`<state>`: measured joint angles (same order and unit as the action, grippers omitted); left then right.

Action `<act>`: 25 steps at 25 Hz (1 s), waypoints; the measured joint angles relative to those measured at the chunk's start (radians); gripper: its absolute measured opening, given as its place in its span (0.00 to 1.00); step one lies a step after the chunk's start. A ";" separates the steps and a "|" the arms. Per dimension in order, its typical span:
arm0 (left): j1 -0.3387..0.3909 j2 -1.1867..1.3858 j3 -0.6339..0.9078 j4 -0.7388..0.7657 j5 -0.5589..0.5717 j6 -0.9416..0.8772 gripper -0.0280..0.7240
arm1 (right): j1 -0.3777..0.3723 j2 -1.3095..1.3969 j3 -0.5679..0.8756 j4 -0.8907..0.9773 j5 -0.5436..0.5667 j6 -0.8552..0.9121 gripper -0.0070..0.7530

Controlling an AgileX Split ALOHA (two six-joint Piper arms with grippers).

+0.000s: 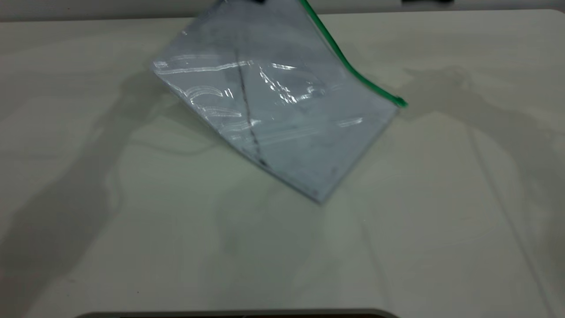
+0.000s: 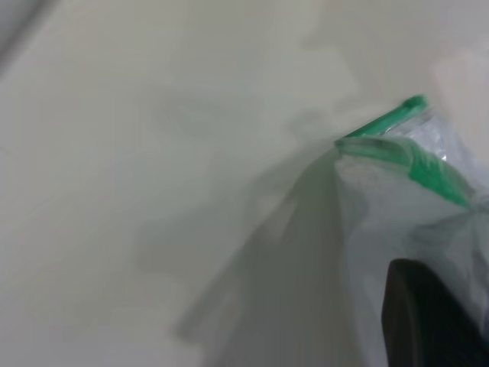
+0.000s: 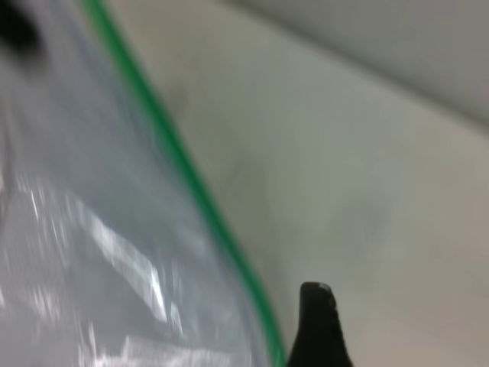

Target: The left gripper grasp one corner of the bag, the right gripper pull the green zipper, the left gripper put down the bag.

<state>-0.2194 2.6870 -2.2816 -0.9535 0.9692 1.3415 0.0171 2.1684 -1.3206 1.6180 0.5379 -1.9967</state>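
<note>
Clear plastic bag (image 1: 282,106) hung tilted above the pale table (image 1: 441,221), its top corner out of view.

The green zipper (image 1: 353,70) ran down its right edge. The left gripper (image 2: 428,321) was pressed against the bag near that strip, clenched on it. The right gripper (image 3: 319,329) sat just beside the zipper; I cannot tell its state.

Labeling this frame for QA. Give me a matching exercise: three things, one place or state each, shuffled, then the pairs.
Things:
1. bag
2. zipper
3. table

States:
A. thin green strip along one edge
B. pale surface with shadows on it
C. clear, tilted, its top corner lifted out of the exterior view

Pairs: 1-C, 2-A, 3-B
</note>
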 joint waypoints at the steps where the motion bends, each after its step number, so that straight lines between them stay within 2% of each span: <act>1: -0.008 0.008 0.000 0.010 0.001 -0.036 0.11 | 0.000 -0.038 0.000 -0.039 0.007 0.053 0.80; 4: -0.024 0.025 0.000 0.062 0.008 -0.146 0.14 | 0.000 -0.153 0.000 -0.201 0.044 0.232 0.75; 6: -0.024 0.027 0.000 0.105 0.020 -0.225 0.21 | 0.000 -0.240 0.002 -0.305 0.080 0.374 0.72; 8: -0.022 0.027 0.000 0.132 0.032 -0.321 0.33 | 0.000 -0.329 0.002 -0.406 0.119 0.518 0.71; 12: -0.021 0.019 -0.009 0.195 0.106 -0.495 0.64 | 0.000 -0.544 0.002 -0.601 0.217 0.777 0.71; 15: -0.014 -0.025 -0.024 0.302 0.199 -0.587 0.77 | 0.000 -0.705 0.002 -0.786 0.361 0.983 0.70; 18: -0.003 -0.114 -0.038 0.435 0.199 -0.701 0.79 | 0.000 -0.846 0.002 -0.952 0.518 1.183 0.70; 22: 0.009 -0.254 -0.045 0.619 0.199 -0.834 0.78 | 0.000 -0.976 0.002 -1.148 0.663 1.452 0.70; 25: 0.010 -0.367 -0.047 0.712 0.199 -0.916 0.78 | 0.000 -1.050 0.022 -1.278 0.697 1.624 0.70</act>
<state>-0.2095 2.3197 -2.3285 -0.2416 1.1678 0.4258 0.0171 1.1188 -1.2991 0.3398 1.2345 -0.3724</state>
